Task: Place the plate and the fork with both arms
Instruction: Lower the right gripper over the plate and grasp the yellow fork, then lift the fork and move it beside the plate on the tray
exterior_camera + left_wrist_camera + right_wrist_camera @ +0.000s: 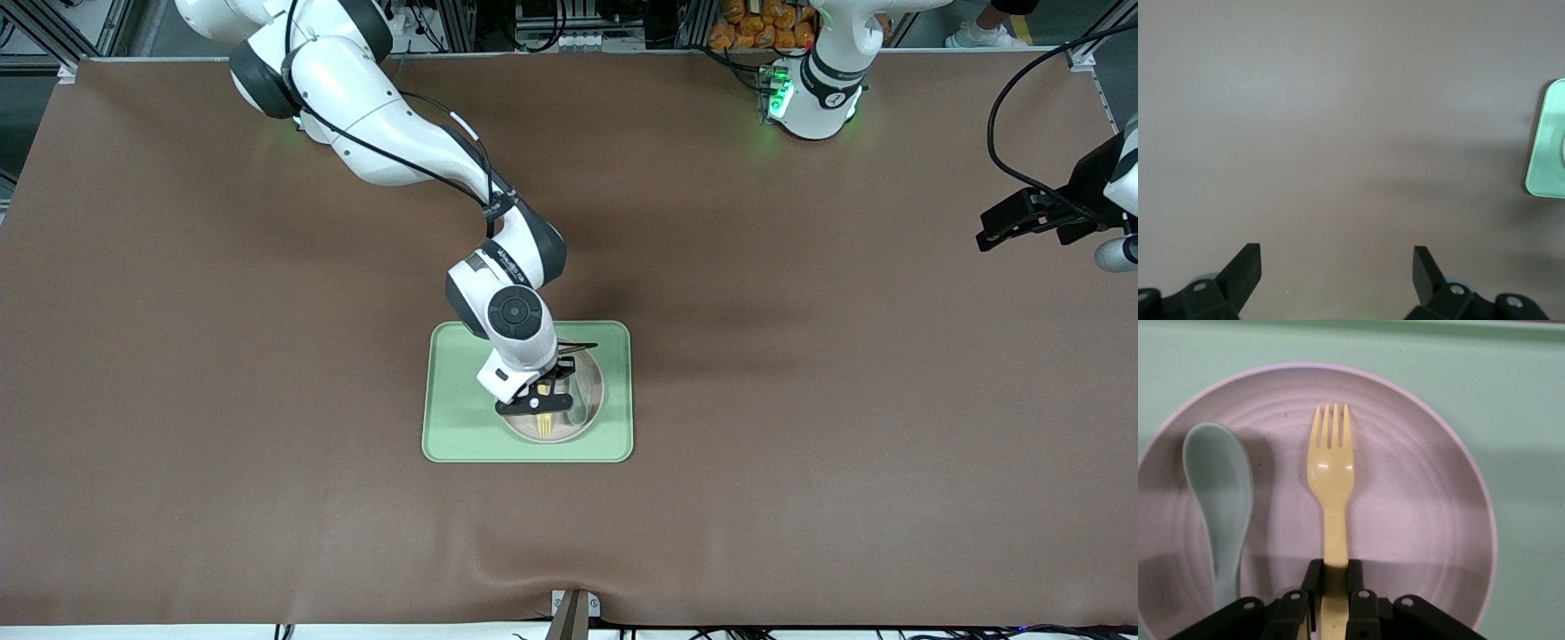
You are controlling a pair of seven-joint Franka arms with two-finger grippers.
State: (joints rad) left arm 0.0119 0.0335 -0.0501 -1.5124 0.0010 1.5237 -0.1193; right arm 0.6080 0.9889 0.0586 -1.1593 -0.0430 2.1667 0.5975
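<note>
The pale beige-pink plate (589,389) lies on the light-green tray (462,427) at the table's middle. My right gripper (542,407) is over the plate, shut on the handle of the pale-yellow fork (544,427). In the right wrist view the fork (1330,473) is clamped between the fingers of my right gripper (1335,570), and its tines lie over the plate (1418,520). My left gripper (985,238) waits open and empty over bare table at the left arm's end. In the left wrist view it (1337,267) frames tablecloth and a corner of the tray.
A grey-green spoon (1218,487) lies in the plate beside the fork. The tray's rim (1511,407) surrounds the plate. The left wrist view shows the tray's edge (1545,153). A brown cloth (800,400) covers the table.
</note>
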